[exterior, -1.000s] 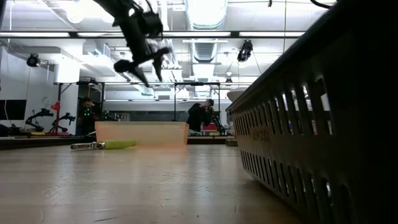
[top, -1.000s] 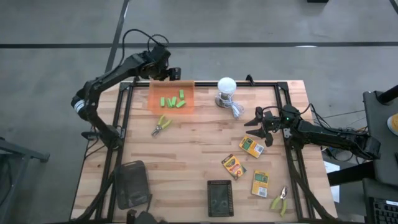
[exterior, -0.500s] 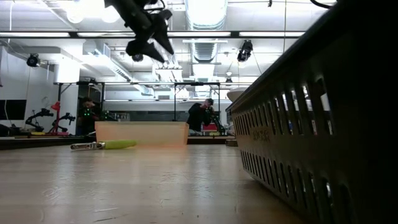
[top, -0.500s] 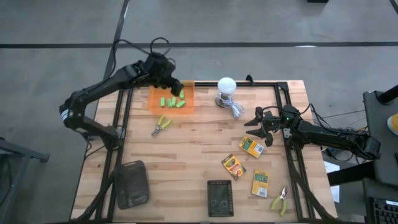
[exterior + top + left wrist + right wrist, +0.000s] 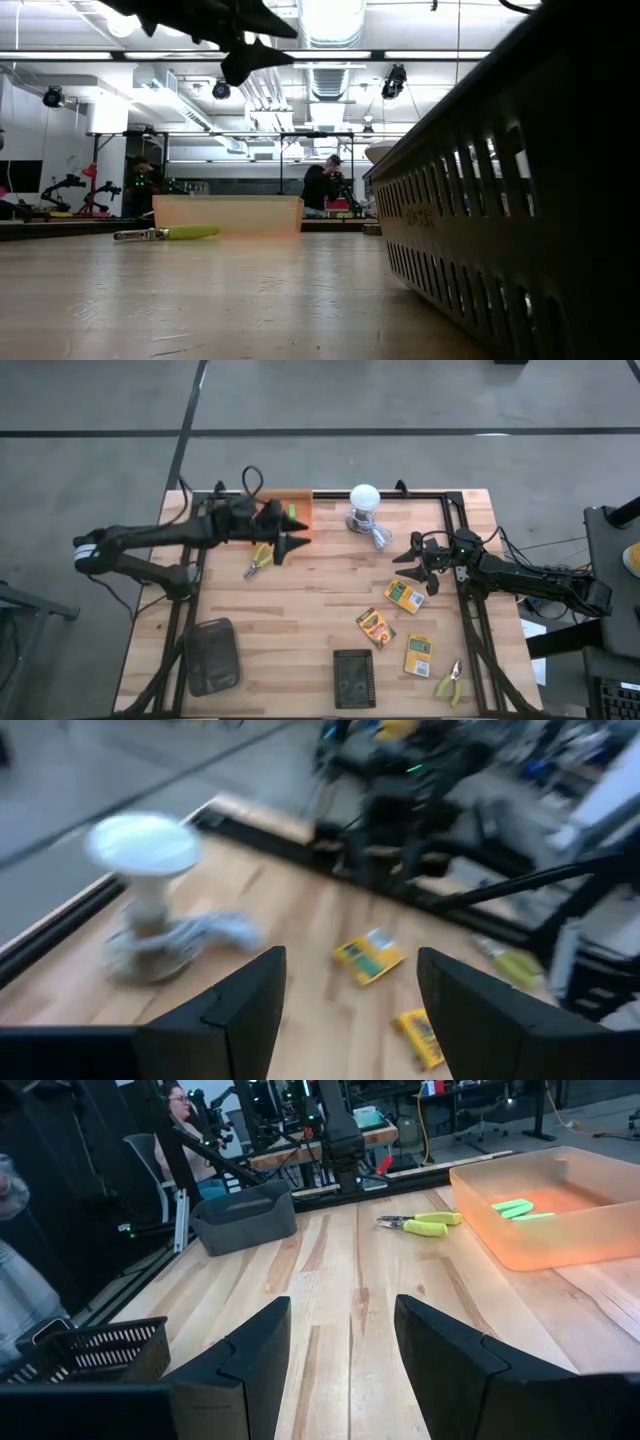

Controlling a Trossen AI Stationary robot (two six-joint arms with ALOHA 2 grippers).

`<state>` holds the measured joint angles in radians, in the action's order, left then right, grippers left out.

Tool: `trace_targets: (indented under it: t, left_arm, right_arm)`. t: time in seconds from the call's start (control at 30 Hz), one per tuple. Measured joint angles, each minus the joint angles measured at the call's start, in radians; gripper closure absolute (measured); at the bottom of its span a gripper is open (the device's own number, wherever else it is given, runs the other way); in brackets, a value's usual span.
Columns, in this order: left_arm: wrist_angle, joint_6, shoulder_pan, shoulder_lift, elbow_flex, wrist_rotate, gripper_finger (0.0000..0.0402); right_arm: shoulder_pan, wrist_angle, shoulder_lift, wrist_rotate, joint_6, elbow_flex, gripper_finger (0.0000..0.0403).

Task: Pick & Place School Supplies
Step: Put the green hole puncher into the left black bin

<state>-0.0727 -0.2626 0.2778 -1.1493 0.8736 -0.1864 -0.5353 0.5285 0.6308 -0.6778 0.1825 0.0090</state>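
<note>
the left gripper hangs above the table with its fingers spread wide and nothing between them, right over the near edge of the orange bin at the far left of the wooden table. part of the bin is hidden under the arm, but green blocks show inside it from the right wrist view. one pair of pliers lies on the wood just in front of the bin, below the left gripper. the right gripper sits low near the right side, fingers apart and empty, just beside a crayon box. a second crayon box lies a little nearer the middle, and a third closer to the front right, with the other pliers near the front right corner. the white bulb with its coiled cable stands at the far edge, between the bin and the right arm. a dark basket sits at the front left and a smaller dark tray at the front middle. from the low view the bin and the pliers show far across the table, with a person in the room behind.
</note>
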Motion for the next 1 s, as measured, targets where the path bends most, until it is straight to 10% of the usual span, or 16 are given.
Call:
trace_targets:
  t: [0.3, 1.0]
  left_arm:
    - [-0.498, -0.031, -0.095, 0.025, -0.241, 0.033, 0.017]
    - [-0.474, -0.15, -0.138, 0.024, -0.286, 0.17, 0.017]
  right_arm:
    - [0.0, 0.0, 0.0, 0.0, 0.0, 0.0, 0.0225]
    - [0.0, 0.0, 0.0, 0.0, 0.0, 0.0, 0.0225]
